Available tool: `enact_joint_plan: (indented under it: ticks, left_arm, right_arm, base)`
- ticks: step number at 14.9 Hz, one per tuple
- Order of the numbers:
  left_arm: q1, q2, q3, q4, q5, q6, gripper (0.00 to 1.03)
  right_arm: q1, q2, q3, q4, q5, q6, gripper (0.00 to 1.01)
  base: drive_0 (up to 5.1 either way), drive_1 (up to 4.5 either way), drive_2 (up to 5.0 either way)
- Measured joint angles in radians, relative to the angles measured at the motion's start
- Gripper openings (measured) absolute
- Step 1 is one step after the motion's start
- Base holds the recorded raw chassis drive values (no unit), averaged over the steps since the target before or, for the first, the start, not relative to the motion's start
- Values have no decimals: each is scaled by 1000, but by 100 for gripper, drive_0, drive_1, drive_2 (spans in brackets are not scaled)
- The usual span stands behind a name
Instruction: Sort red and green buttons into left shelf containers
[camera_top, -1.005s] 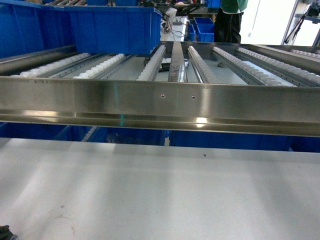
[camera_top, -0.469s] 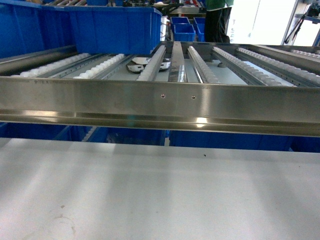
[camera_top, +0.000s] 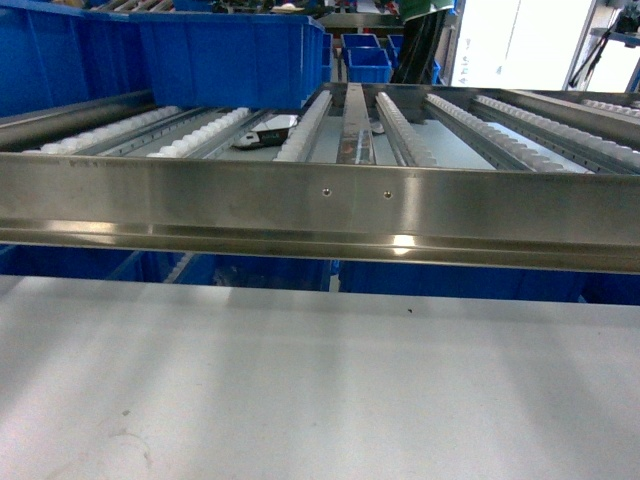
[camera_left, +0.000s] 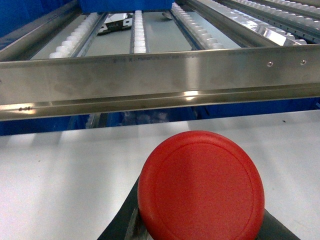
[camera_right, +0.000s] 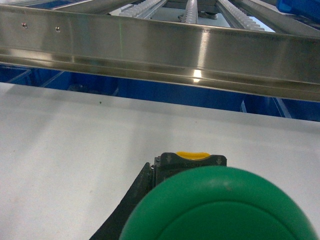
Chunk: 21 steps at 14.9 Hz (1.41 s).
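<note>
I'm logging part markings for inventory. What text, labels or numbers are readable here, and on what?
None can be read.
Steel front rail: faint stamped marking, too small and blurred to read.
Dark flat object on the rollers: pale label, illegible.
Red button, green button, blue bins: no text visible.

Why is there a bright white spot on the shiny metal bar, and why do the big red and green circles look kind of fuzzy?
Head view: overhead light glares off the steel rail. Left wrist view: the same glare, and the red button sits so close that it looks soft. Right wrist view: the green button fills the bottom, slightly blurred; the rail behind is sharper.
</note>
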Motion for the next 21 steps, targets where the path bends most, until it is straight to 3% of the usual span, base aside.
enact_joint_plan:
  ticks: [2,5,7,13,21]
  left_arm:
    - [-63,78,16,87,-36,22,24]
    - [-85,168,53,246,-40,113,24]
    - [-88,208,71,282,-18,138,24]
    - [-58,213,96,375,8,141,24]
    - [-63,204,103,333,0,156,24]
  right_arm:
    - [0,0,0,0,0,0,27]
    - [0,0,0,0,0,0,27]
    - [0,0,0,0,0,0,27]
    - [0,0,0,0,0,0,27]
    - [0,0,0,0,0,0,27]
  base:
    - [0,0,0]
    - [0,0,0]
    - [0,0,0]
    - [0,0,0]
    - [0,0,0]
